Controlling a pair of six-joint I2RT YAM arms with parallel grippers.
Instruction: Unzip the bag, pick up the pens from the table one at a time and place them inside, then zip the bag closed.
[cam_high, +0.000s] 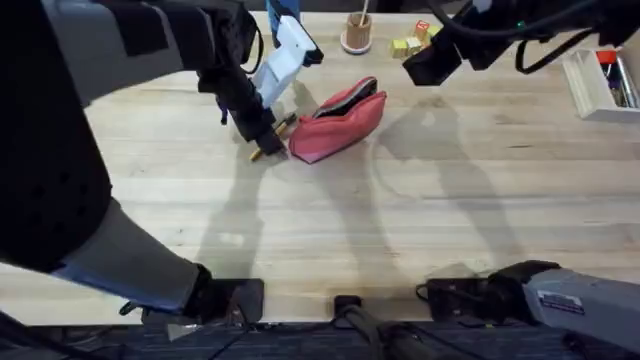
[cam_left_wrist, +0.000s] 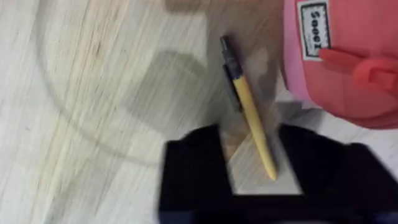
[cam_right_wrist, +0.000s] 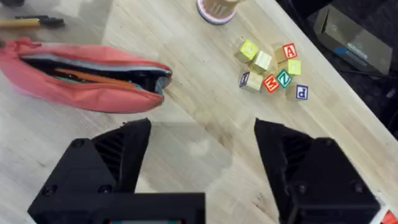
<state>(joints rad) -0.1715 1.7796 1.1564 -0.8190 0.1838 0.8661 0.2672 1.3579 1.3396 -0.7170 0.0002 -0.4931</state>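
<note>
Your left gripper (cam_high: 262, 138) is hanging low over the table (cam_high: 400, 230) just left of the bag (cam_high: 338, 121), with the yellow pen (cam_left_wrist: 250, 112) lying on the wood between its two black fingers (cam_left_wrist: 193, 168); in the left wrist view the jaws are standing apart on either side of the pen's lower end and you are not gripping it, though how close the fingertips are sitting to the wood is hard to make out. From overhead both the pen's ends are poking out from under that gripper, only the middle being covered by the fingers. The bag is lying on its side near the table's far middle, its zipper open; in the right wrist view an orange pen (cam_right_wrist: 93, 78) is showing inside the dark opening, only partly, its ends being hidden by the fabric. The bag's corner with a white label (cam_left_wrist: 313, 28) is sitting just beside the yellow pen, cut off at the wrist view's edge. Your right gripper (cam_right_wrist: 202, 168) is hovering wide open and empty, well right of the bag, near the lettered blocks (cam_right_wrist: 270, 70) and the small cup (cam_high: 357, 33); the white tray (cam_high: 590, 90) is being cut off at the right edge
</note>
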